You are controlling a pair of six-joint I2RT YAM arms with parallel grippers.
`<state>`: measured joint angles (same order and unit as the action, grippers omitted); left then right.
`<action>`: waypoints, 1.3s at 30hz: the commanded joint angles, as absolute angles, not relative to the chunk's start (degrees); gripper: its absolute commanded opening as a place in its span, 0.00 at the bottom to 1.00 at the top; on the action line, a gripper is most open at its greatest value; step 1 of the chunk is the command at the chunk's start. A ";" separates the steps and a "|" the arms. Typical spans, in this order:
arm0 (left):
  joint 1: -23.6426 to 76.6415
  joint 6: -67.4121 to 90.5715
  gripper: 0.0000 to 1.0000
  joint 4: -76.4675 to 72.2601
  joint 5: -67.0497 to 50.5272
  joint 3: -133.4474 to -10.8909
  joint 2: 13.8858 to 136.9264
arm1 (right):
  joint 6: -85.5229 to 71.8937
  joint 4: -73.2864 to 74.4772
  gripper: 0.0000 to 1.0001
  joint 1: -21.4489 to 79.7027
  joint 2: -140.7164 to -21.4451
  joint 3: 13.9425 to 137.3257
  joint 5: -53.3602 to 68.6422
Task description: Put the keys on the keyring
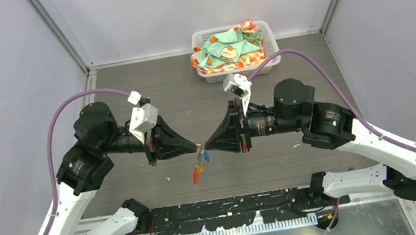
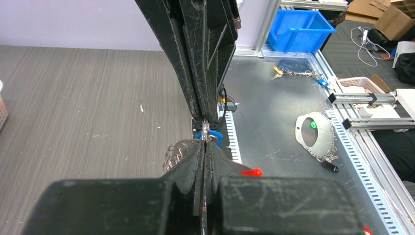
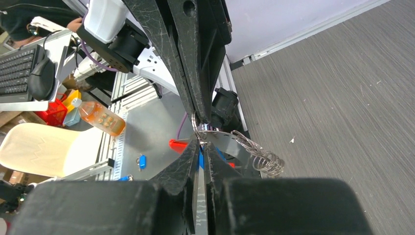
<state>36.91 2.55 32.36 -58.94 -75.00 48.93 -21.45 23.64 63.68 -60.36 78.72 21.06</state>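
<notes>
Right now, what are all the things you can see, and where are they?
keyring: one, grey metal, held up between the two gripper tips
red tag: one, red, dangling below the keyring
blue tag: one, blue, close beside the ring
basket: one, white, far edge of the table
cloth: one, green and orange, inside the basket
table: one, grey wood-look
left gripper: one, black, shut on the keyring
right gripper: one, black, shut on the keyring

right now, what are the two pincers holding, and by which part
Both hold the keyring by its thin metal ring: the left pincer and right pincer pinch it tip to tip; the red tag hangs below.
</notes>
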 commanded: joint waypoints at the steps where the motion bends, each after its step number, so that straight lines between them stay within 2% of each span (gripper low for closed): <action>1: 37.01 2.20 0.00 28.21 -58.22 -77.13 47.90 | -22.50 20.73 0.12 63.62 -59.13 78.60 22.39; 23: 37.00 1.85 0.00 27.42 -56.78 -76.77 47.63 | -24.05 24.02 0.01 63.56 -61.75 77.93 25.55; 24: 37.02 1.80 0.00 27.40 -56.78 -76.79 47.68 | -24.06 24.57 0.04 63.57 -61.91 78.17 25.79; 26: 37.01 1.32 0.00 27.72 -56.78 -76.73 47.64 | -23.70 26.47 0.23 63.61 -61.98 79.38 25.18; 31: 37.03 0.36 0.00 28.30 -56.78 -76.37 47.53 | -22.09 27.96 0.44 63.56 -59.94 81.52 20.75; 39: 37.07 0.53 0.00 28.51 -57.32 -76.38 47.55 | -18.57 28.92 0.53 63.58 -60.62 85.62 17.67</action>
<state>36.91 1.04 30.70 -56.97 -75.00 48.34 -22.02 28.93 63.68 -61.73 81.49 20.10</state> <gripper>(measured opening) 0.011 0.513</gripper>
